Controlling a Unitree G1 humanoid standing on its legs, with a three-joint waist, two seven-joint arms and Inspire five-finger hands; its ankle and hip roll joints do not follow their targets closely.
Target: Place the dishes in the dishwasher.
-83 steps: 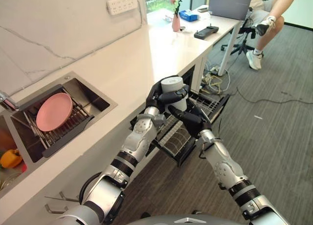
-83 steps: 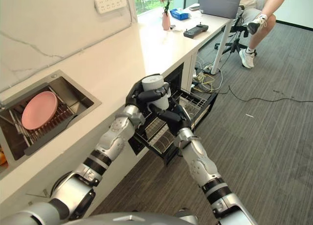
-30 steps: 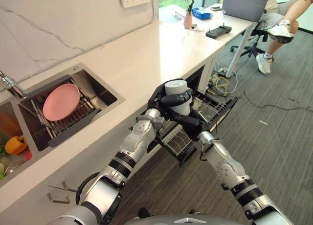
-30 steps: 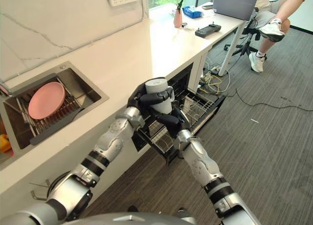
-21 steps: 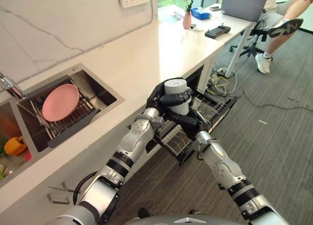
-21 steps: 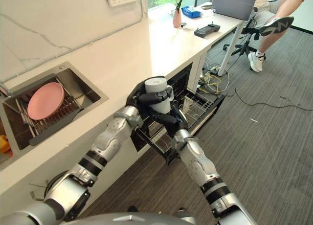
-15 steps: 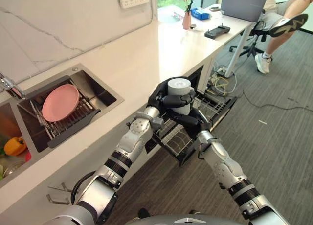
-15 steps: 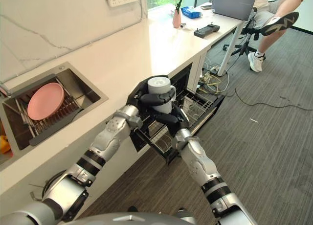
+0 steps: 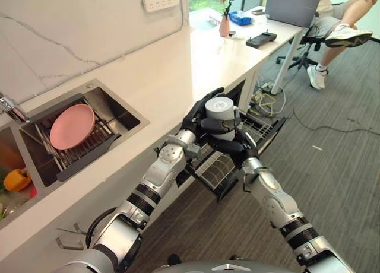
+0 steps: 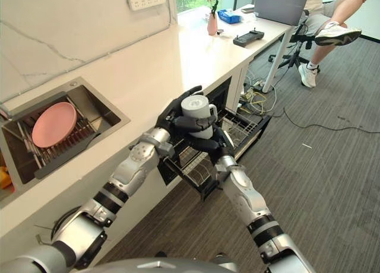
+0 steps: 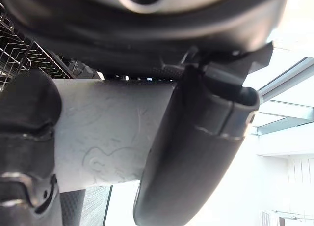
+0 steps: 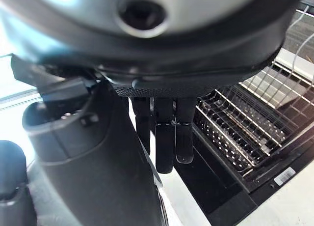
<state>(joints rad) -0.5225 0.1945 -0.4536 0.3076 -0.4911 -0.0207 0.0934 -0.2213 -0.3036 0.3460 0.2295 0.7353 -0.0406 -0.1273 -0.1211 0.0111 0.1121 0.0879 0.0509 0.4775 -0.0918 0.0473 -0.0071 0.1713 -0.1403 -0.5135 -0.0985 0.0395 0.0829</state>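
Just above the pulled-out dishwasher rack (image 9: 237, 143), a pale grey mug (image 9: 220, 114) sits upright between the two hands, its handle turned away from the counter. The left hand (image 9: 199, 113) lies against the mug's counter side with fingers spread and straight, reaching up past its rim; in the left wrist view its thumb (image 11: 196, 152) lies along the mug's wall (image 11: 108, 137). The right hand (image 9: 233, 145) comes in from below and in front, its fingers curled round the mug's lower body, so the mug is gripped there. In the right wrist view the wire rack (image 12: 245, 127) lies just beyond its fingertips (image 12: 171, 137). Well off to the left hand's outer side, a pink plate (image 9: 71, 126) rests on a slatted rack in the sink (image 9: 122, 116), and a yellow pepper (image 9: 15, 179) lies in the next basin. Far past both hands, a person's leg and white shoe (image 9: 347, 34) show by an office chair, near a desk holding a pink vase (image 9: 224, 28).
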